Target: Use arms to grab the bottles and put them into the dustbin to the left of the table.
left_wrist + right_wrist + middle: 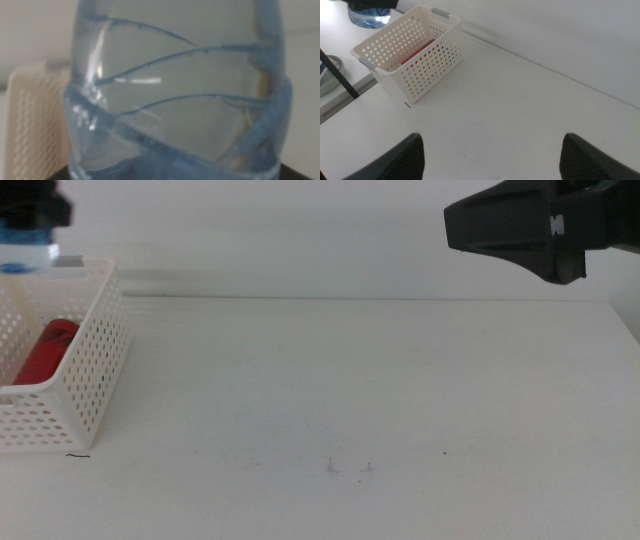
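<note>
bright, even, soft light throughout; shadows are faint. the white table (380,380) looks nearly washed out. in the left wrist view the water bottle (175,95) fills the frame, blurred, with small white glints on its ribs.

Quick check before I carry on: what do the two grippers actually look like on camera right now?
The right gripper shows two dark, matte jaws with rounded tips; in the middle view its body is a black angular housing with a small white marking. The left gripper shows only as a black block; no cables visible.
</note>
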`<state>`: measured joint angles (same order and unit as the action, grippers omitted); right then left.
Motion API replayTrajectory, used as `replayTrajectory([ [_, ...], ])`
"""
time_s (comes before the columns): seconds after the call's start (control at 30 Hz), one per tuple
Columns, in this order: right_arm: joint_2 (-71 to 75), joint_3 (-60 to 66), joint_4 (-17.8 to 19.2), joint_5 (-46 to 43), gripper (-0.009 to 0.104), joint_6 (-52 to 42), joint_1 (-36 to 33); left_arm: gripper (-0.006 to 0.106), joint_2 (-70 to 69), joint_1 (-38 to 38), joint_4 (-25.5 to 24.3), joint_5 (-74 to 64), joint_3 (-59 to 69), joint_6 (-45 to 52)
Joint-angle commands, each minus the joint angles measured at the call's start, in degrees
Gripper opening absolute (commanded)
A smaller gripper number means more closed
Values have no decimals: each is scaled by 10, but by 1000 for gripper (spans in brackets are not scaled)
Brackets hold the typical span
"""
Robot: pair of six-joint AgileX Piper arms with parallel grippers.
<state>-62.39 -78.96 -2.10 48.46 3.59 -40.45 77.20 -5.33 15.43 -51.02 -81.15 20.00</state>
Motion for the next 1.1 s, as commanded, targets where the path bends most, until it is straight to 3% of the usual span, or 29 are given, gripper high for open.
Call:
replayTrajectory([
  [0.0, 4, 1, 3, -5, 86, -2, 0, -2, 52, -46, 11, -75, -58, 29],
  [0.2, 4, 1, 3, -5, 86, -2, 0, -2, 164, -124, 3, -152, -146, 29],
  [0.3, 4, 1, 3, -5, 86, -2, 0, -2, 209, -149, 24, -160, -157, 62],
  [0.5, 4, 1, 3, -5, 86, -2, 0, -1, 286, -156, 27, -156, -157, 115],
  [0.67, 4, 1, 3, -5, 86, -2, 0, 8, 326, -156, 47, -144, -157, 115],
  [0.77, 4, 1, 3, -5, 86, -2, 0, 22, 336, -155, 45, -143, -157, 127],
  [1.07, 4, 1, 3, -5, 86, -2, 0, 94, 340, -155, 37, -123, -157, 147],
])
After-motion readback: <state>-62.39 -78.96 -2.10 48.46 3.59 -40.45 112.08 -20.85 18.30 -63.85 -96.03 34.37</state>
